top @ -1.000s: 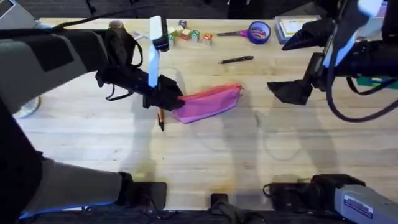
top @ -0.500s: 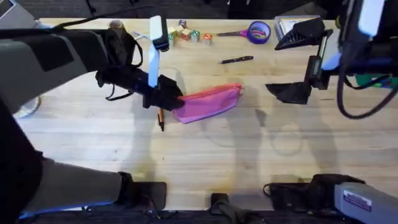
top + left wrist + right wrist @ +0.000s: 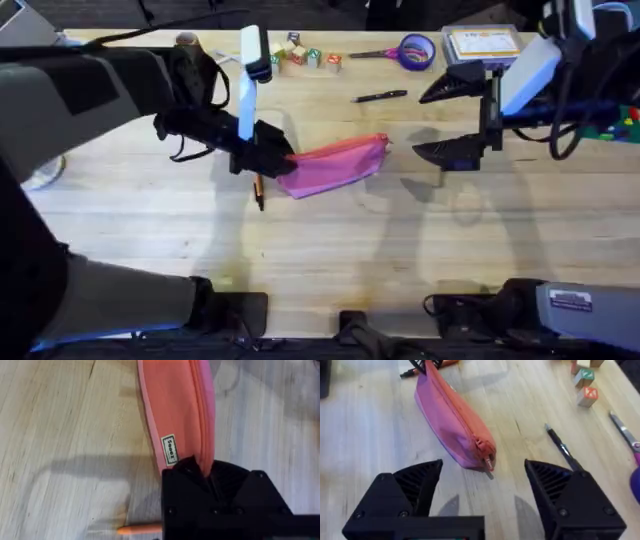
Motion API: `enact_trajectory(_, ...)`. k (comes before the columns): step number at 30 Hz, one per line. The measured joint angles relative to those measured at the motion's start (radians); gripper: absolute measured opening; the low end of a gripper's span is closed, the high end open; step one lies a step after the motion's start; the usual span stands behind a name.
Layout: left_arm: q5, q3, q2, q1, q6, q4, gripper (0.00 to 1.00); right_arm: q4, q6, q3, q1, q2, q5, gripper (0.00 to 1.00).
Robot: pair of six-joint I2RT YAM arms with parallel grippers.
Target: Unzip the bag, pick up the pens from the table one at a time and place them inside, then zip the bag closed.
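The pink bag (image 3: 335, 163) lies on the table (image 3: 330, 250) with its zipper closed. My left gripper (image 3: 268, 157) is shut on the bag's left end, and in the left wrist view the bag (image 3: 175, 410) runs away from the clamped end. An orange pen (image 3: 258, 190) lies just beneath that gripper, its tip (image 3: 140, 530) showing in the left wrist view. A black pen (image 3: 380, 96) rests farther back. My right gripper (image 3: 443, 120) hovers open, just right of the bag's right end. In the right wrist view the zipper pull (image 3: 487, 462) sits ahead of its spread fingers (image 3: 415, 480).
Purple-handled scissors (image 3: 410, 50) and small coloured blocks (image 3: 305, 57) lie along the far edge, with a flat box (image 3: 480, 42) at the back right. The blocks (image 3: 587, 385) and black pen (image 3: 562, 450) lie to one side of the right gripper.
My right arm has swung left and dropped closer to the bag's right end, still open. The left gripper, the bag and both pens have stayed put.
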Motion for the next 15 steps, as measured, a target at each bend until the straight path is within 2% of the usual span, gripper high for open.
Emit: enact_trajectory(15, 0.0, 0.0, 0.0, 0.0, 0.0, 0.0, 0.044, -0.022, -0.004, 0.002, 0.0, 0.022, -0.021, 0.996)
